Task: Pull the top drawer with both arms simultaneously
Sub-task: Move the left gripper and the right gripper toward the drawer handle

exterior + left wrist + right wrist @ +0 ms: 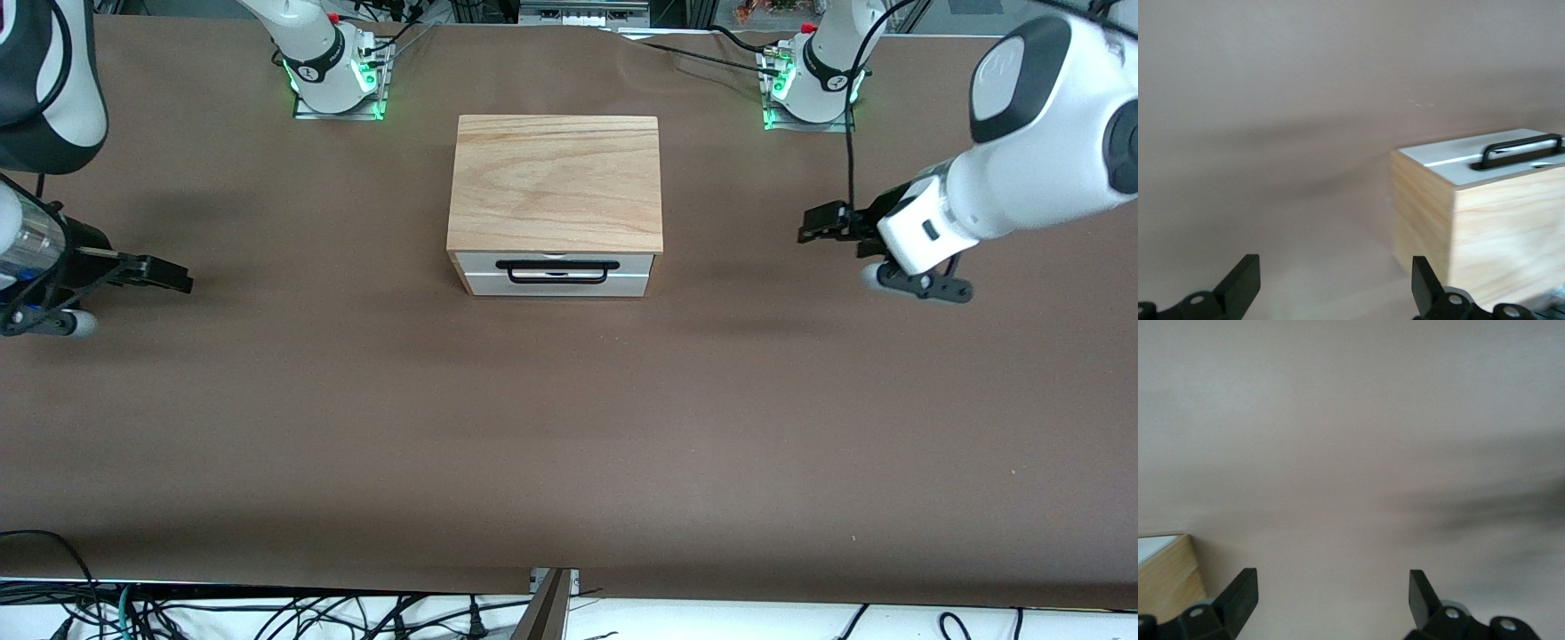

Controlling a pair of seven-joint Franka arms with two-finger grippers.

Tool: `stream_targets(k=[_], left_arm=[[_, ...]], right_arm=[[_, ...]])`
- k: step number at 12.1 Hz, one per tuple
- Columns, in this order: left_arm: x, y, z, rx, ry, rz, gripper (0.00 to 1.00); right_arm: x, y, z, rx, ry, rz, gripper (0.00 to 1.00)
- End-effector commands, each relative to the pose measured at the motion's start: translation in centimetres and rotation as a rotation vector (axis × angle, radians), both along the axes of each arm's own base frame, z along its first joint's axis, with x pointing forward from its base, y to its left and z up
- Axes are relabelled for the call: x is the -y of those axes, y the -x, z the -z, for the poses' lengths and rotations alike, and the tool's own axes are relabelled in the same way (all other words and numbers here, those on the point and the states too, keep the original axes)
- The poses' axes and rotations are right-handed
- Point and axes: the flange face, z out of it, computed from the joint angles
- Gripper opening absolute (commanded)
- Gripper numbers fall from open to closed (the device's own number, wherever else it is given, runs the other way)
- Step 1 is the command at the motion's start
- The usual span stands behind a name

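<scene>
A box with a light wooden top (556, 182) stands mid-table. Its top drawer (484, 267) has a white front and a long black bar handle (556, 263), faces the front camera and looks closed. My left gripper (811, 226) is open and empty, above the table toward the left arm's end, apart from the box. My right gripper (176, 276) is open and empty toward the right arm's end, also apart. The left wrist view shows the white front (1451, 163), the handle (1521, 145) and my open left gripper (1336, 280). The right wrist view shows a box corner (1165, 577) beside my open right gripper (1331, 597).
The brown table cover (569, 427) stretches wide around the box. Both arm bases (333, 76) (813, 80) stand along the table edge farthest from the front camera. Cables (178, 613) hang beneath the edge nearest that camera.
</scene>
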Motion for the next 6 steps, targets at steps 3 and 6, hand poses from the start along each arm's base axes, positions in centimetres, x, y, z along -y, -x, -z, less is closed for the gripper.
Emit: stream_targets(k=[3,6], left_arm=[[5.7,-2.0,6.4,-0.118,0.235,-0.055,1.0],[10.4,-2.5,9.9,-0.124,0.385,-0.083,1.0]], right_arm=[[-3.3,-2.3,8.6,-0.103,-0.388,0.022,1.0],[-3.9,-2.8,13.1,-0.111,-0.623,0.01,1.0]])
